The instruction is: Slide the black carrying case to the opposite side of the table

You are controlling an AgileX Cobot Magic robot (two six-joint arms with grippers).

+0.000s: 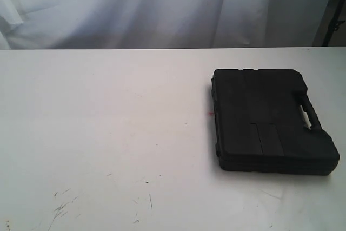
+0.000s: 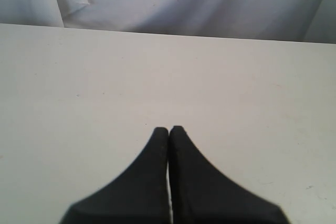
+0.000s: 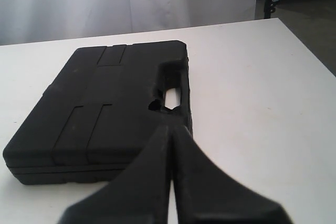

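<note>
One flat black moulded-plastic carrying case (image 1: 270,120) lies closed on the right half of the wide white surface (image 1: 108,133) in the exterior view, with its built-in handle (image 1: 306,113) on the edge facing right. A tiny red spot (image 1: 210,113) marks the surface just beside the case's left edge. Thin dark scratches (image 1: 62,206) show toward the lower left, and a pale draped fabric curtain (image 1: 135,4) hangs behind.

In the left wrist view, the black tapered left tool (image 2: 168,132) is closed, its tips pressed together with nothing between them, over bare surface.

In the right wrist view, the right tool (image 3: 171,129) is likewise closed and empty. Its tips lie over the case close to the handle opening; they do not touch the case.
</note>
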